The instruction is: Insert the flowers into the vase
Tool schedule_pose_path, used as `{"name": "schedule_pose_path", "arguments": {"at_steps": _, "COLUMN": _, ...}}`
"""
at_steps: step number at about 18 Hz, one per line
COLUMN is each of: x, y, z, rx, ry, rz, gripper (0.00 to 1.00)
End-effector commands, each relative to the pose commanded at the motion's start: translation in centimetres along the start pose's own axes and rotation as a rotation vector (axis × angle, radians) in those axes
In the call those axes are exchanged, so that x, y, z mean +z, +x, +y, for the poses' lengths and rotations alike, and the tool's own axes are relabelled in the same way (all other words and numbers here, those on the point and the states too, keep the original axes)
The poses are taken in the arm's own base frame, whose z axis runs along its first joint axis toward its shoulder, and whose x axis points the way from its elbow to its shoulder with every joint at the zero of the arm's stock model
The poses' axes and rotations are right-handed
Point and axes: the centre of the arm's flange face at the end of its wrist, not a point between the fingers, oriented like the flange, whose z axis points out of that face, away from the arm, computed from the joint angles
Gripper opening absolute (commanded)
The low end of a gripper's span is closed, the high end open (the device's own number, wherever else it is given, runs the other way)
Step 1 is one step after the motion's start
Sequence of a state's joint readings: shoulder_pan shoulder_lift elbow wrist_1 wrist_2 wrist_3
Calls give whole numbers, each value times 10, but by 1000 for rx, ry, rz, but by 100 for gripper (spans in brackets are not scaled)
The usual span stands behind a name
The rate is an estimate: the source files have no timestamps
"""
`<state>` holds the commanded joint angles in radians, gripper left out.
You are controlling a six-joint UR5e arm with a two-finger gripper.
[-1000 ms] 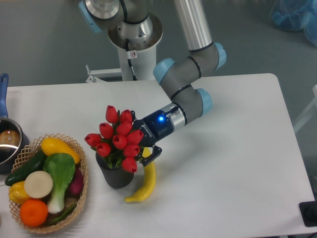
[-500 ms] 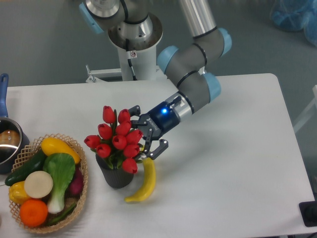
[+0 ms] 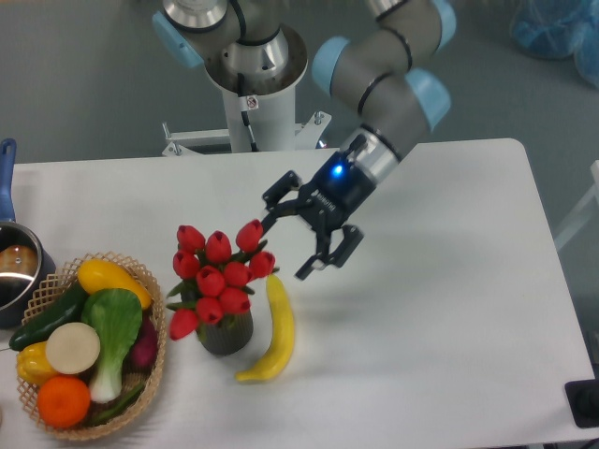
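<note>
fingers point(image 3: 285, 190) now spread, lifted clear; flowers point(image 3: 219, 274) apparently seated in vase point(image 3: 226, 334).

Red tulips point(image 3: 220, 276) with green leaves, in a dark grey-black vase point(image 3: 225, 334). Just right of the vase, a yellow banana point(image 3: 271, 327). Left of the vase, a tan woven basket point(image 3: 150, 301) holding a yellow squash point(image 3: 110, 279), dark green cucumber point(image 3: 49, 316), green and white bok choy point(image 3: 112, 337), an orange point(image 3: 64, 400), and a cream-white round slice point(image 3: 73, 347). Above right of the vase, black gripper point(image 3: 301, 229) with a blue light, on a grey arm point(image 3: 384, 94) with light blue caps. White table point(image 3: 449, 318).
</note>
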<state>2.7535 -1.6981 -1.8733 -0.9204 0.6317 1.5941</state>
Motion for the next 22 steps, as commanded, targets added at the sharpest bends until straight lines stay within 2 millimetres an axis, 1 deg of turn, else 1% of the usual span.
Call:
{"name": "schedule_pose_path", "arguments": {"at_steps": 1, "x": -7, "y": -7, "z": -4, "rx": -17, "ry": -31, "rz": -17, "gripper": 100}}
{"name": "schedule_pose_path", "arguments": {"at_steps": 3, "x": -25, "y": -18, "z": -18, "rx": -20, "ry": -107, "rz": -58, "gripper": 100}}
{"name": "schedule_pose_path", "arguments": {"at_steps": 6, "x": -45, "y": -26, "z": -30, "rx": 27, "ry": -244, "rz": -107, "gripper": 100}}
{"name": "schedule_pose_path", "arguments": {"at_steps": 8, "x": -59, "y": -19, "z": -41, "rx": 61, "ry": -362, "rz": -133, "gripper": 100}}
{"name": "schedule_pose_path", "arguments": {"at_steps": 9, "x": -65, "y": -16, "z": -41, "rx": 78, "ry": -426, "rz": -139, "gripper": 100}}
{"name": "schedule_pose_path", "arguments": {"at_steps": 10, "x": -65, "y": -13, "z": -38, "rx": 105, "ry": -482, "rz": -132, "gripper": 100}}
{"name": "schedule_pose_path", "arguments": {"at_steps": 13, "x": -71, "y": -8, "z": -34, "rx": 193, "ry": -588, "rz": -47, "gripper": 100}}
{"name": "schedule_pose_path", "arguments": {"at_steps": 15, "x": -82, "y": -12, "z": -35, "rx": 219, "ry": -607, "rz": 9, "gripper": 100}}
{"name": "schedule_pose_path", "arguments": {"at_steps": 17, "x": -93, "y": -16, "z": -44, "rx": 224, "ry": -620, "rz": 80, "gripper": 100}}
{"name": "schedule_pose_path", "arguments": {"at_steps": 18, "x": -96, "y": -15, "z": -44, "rx": 230, "ry": -638, "rz": 128, "gripper": 100}}
{"name": "schedule_pose_path", "arguments": {"at_steps": 20, "x": -101, "y": -8, "z": -35, "rx": 257, "ry": -681, "rz": 222, "gripper": 100}}
{"name": "schedule_pose_path", "arguments": {"at_steps": 22, "x": -107, "y": -1, "z": -31, "rx": 259, "ry": -704, "rz": 283, "gripper": 100}}
